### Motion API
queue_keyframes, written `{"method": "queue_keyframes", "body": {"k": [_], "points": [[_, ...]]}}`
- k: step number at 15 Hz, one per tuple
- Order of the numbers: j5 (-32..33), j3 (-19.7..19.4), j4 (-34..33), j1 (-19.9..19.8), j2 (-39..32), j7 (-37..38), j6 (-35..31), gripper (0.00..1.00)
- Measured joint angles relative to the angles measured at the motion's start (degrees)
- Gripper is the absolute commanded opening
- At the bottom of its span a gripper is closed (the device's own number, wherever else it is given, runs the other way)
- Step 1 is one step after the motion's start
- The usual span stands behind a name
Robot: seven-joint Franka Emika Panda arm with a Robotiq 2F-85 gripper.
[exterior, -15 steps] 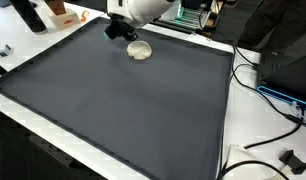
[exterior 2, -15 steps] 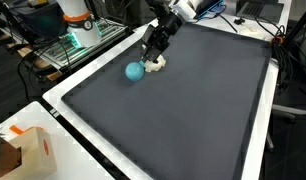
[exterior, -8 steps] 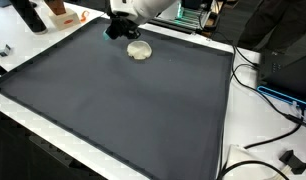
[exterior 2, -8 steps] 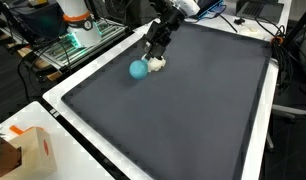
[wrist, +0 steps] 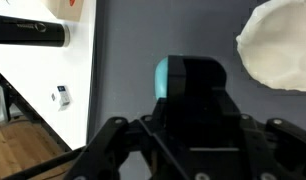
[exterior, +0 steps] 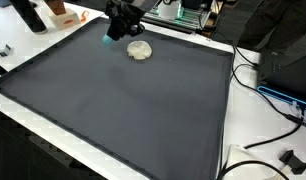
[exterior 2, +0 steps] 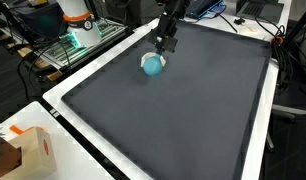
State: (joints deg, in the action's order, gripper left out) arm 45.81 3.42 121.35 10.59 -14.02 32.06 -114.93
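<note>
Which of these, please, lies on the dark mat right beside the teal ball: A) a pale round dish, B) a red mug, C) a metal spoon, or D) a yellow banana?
A: a pale round dish lies on the dark mat, and in an exterior view the teal ball sits right beside it.

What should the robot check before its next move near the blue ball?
1. Blue ball in sight: ok, it shows in every view.
2. Gripper has hold of the ball: ok, the ball moves with the gripper in the exterior views.
3. White dish out from under the gripper: ok, it sits off to one side.
4. Ball well away from the edge of the dark mat: not ok, it looks close to the edge.
5. Black object out of the way: ok, it lies off the mat.
</note>
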Motion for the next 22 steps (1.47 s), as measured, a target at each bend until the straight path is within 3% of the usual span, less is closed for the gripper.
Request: {"method": "queue_keyframes", "body": {"k": [6, 10, 17, 22], "points": [[-1.3, 0.0, 4.4, -1.9, 5.3, -8.3, -10.7, 0.25], [-6.4, 0.0, 7.0, -3.3, 8.1, -14.6, -15.8, 0.25], [-17.6, 0.0, 10.0, -4.7, 12.3, -24.7, -18.6, 0.25], [-25.0, -0.1, 11.5, -5.6, 15.0, -27.5, -20.1, 0.25]]}}
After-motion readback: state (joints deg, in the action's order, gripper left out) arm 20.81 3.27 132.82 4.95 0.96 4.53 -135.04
